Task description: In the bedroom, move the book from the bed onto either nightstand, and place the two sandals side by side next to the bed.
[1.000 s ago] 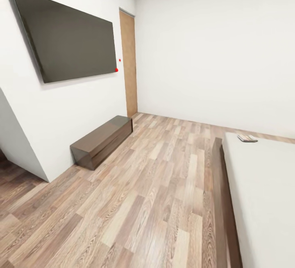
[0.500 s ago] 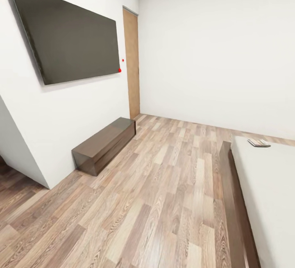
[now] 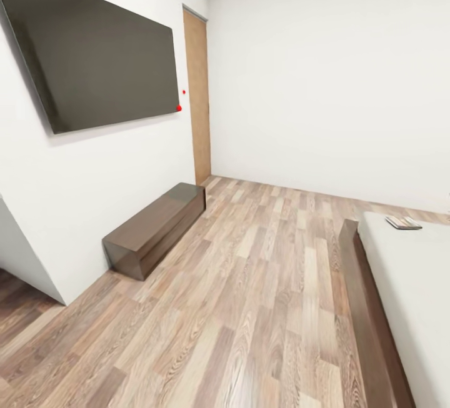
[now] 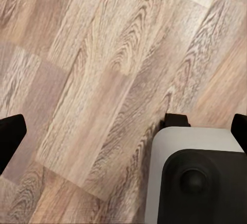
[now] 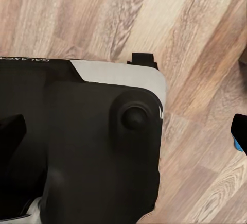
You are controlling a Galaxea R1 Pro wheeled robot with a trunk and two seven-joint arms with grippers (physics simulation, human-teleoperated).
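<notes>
The book (image 3: 403, 222) lies flat near the far corner of the bed's light-grey mattress (image 3: 412, 289), which rests on a dark brown base (image 3: 369, 308) at the right of the head view. In the left wrist view my left gripper (image 4: 123, 131) is open, its black fingertips (image 4: 10, 136) spread wide over the plank floor. My right gripper (image 5: 126, 131) is open too, above my own black and grey base (image 5: 92, 131). A sliver of bright blue (image 5: 237, 144) beside one right fingertip may be a sandal; too little shows to tell. The nightstand is out of view.
A large dark TV (image 3: 100, 58) hangs on the left wall above a long low brown cabinet (image 3: 156, 227). A brown door (image 3: 199, 95) stands in the far corner. Wood-plank floor (image 3: 250, 295) runs between the cabinet and the bed.
The whole head view has shifted as the camera moved forward: the TV looms larger at the left and the bed and book sit further right. Nothing in the room itself moved.
</notes>
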